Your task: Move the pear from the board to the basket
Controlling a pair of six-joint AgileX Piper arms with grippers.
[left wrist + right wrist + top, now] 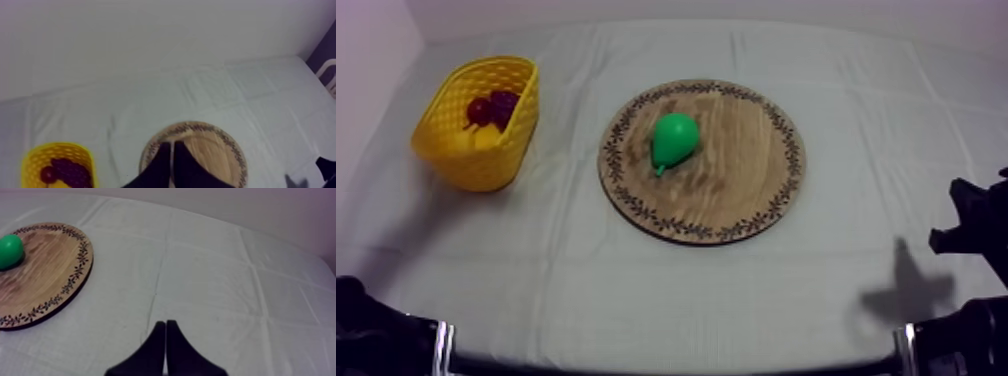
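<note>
One pear (673, 140), green, smooth and glossy, lies on its side on the wooden board (736, 195), left of the board's centre and near the middle of the frame. Its narrow stem end points to the lower left.

- The board is round and flat, with visible wood grain and a dark leaf-pattern band along the rim.
- The yellow basket (476, 160) stands at the upper left of the frame, well apart from the board. It is oval, with walls of open lattice.
- Inside it are a bunch of grapes (503, 102), dark purple, and a small red fruit (479, 110) just beside them. A yellow shape lies beneath, kind not clear.
- The bench (636, 290) is covered in matte grey-white cloth with straight fold creases.
- The left jaws are closed on nothing, black fingers together as a narrow wedge, over the board's left part in the left wrist view.
- The right jaws are closed on nothing, the same wedge, over bare cloth beside the board in the right wrist view.
- The left arm (366, 335) is at the lower left edge and the right arm (976, 235) at the right edge, both well apart from the pear.
</note>
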